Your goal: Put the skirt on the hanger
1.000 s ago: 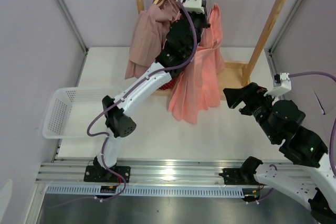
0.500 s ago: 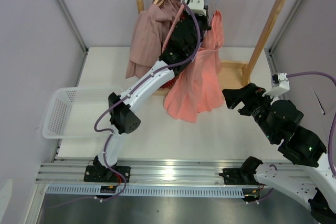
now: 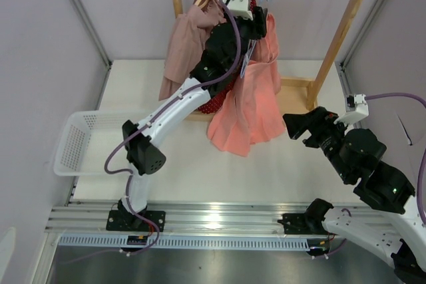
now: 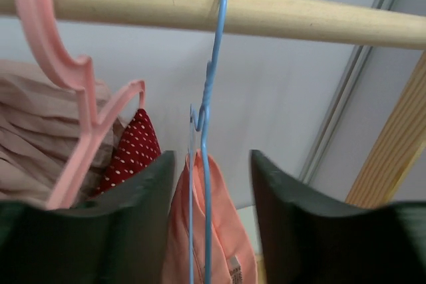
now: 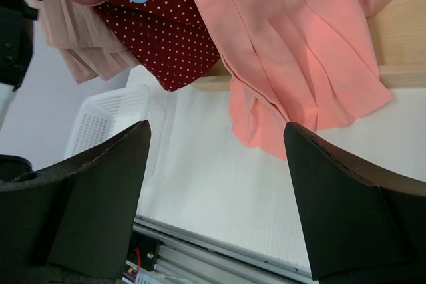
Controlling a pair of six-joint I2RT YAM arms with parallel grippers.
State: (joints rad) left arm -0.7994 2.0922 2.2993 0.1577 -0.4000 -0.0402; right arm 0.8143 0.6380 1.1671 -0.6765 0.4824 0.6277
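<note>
from here i see the skirt (image 3: 256, 98) hanging off the light-blue hanger (image 4: 208, 88), whose slim hook sits over the wooden rail (image 4: 299, 14). the salmon fabric falls in pleats from the top of the rack and flares out low, its hem near the white surface (image 3: 200, 171); i cannot tell if it touches. my left hand (image 4: 211, 164) is up at the rail with its fingers apart, one on each side of the hanger neck and the skirt's top, not clamped on either. a pink hanger (image 4: 50, 38) hooks the rail just left of it, with a dark red dotted garment (image 4: 133, 144) and a mauve garment (image 3: 183, 44) beside it. my right hand (image 5: 216, 131) hangs spread wide and holding nothing, right of the skirt's hem. the white basket (image 3: 66, 144) rests at the surface's left edge, well apart from the rack, its mesh floor and walls showing.
</note>
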